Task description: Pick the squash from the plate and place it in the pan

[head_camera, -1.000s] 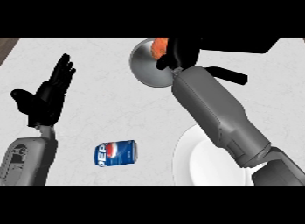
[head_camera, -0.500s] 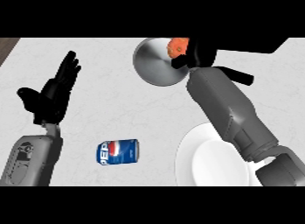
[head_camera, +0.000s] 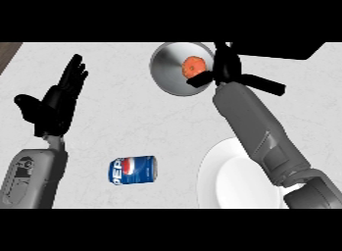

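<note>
On the pale surface (head_camera: 130, 132), a white plate (head_camera: 228, 188) lies lower right and the pan (head_camera: 170, 73) farther back. The left hand (head_camera: 54, 105) rests released at the left. The right hand (head_camera: 225, 68) is over the pan's rim; its grasp cannot be told. A blue can (head_camera: 134, 170) lies sideways. The squash (head_camera: 194, 64) is inside the pan, against that hand.

plate (head_camera: 228, 182) pt hidden, under r forearm (head_camera: 249, 122)

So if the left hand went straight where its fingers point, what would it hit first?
Probably nothing: the left hand points toward the far edge of the counter, passing left of the pan.
</note>
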